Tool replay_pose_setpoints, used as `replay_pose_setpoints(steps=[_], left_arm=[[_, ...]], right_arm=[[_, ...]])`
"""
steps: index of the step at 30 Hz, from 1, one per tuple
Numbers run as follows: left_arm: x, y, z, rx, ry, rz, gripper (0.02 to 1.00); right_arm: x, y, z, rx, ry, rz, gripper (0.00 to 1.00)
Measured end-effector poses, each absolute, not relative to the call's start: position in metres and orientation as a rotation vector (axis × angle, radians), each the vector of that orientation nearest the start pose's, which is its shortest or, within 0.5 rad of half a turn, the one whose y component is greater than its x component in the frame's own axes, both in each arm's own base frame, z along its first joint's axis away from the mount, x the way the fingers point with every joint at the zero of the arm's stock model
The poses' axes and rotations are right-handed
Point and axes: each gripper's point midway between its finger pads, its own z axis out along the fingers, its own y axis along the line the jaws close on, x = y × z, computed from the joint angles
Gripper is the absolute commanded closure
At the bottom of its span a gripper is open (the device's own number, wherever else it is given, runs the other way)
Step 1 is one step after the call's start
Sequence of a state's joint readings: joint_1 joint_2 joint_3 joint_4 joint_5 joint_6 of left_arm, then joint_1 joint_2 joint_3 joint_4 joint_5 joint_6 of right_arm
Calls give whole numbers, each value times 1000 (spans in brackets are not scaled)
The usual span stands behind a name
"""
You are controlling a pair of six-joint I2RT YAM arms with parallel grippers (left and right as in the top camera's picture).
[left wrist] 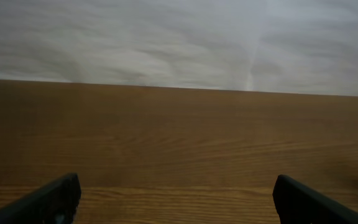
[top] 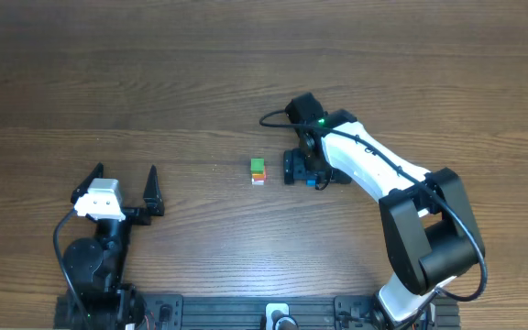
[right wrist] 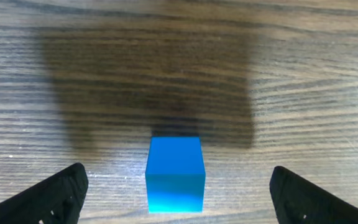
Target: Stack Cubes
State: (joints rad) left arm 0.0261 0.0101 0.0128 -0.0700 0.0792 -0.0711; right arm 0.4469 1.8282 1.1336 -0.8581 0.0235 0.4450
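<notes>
one blue cube (right wrist: 175,173) is seen resting on the wooden table (top: 154,73), between the two fingers (right wrist: 61,193) of the right gripper (right wrist: 178,190). the fingers are spread wide and the cube is touched by neither, so nothing is held. in the right wrist view both fingers are cut off by the picture's edge. in the top view most of the cube is hidden under the wrist, and just a sliver of blue can be made out.

just beside that gripper, toward the left arm's side, one small stack of cubes (top: 258,170) is found. it is green on top, with orange-red and a white bit below. how many cubes are in it cannot be counted.

well apart from these, near its own base, the left gripper (top: 125,171) is seen with its two fingers spread wide and nothing between them.
</notes>
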Motion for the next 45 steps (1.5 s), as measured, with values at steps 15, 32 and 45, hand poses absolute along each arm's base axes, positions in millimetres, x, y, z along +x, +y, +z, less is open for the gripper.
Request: replay_pose_setpoints(steps=[15, 32, 45], left_arm=[[246, -7, 160, -19, 1639, -100, 18], [246, -7, 160, -20, 1639, -99, 20], [246, -7, 160, -19, 1639, -100, 18]], right_arm=[[286, 134, 7, -14, 3116, -11, 395], [287, 135, 6, -33, 3111, 1, 704], [287, 136, 7, -43, 3112, 6, 836]])
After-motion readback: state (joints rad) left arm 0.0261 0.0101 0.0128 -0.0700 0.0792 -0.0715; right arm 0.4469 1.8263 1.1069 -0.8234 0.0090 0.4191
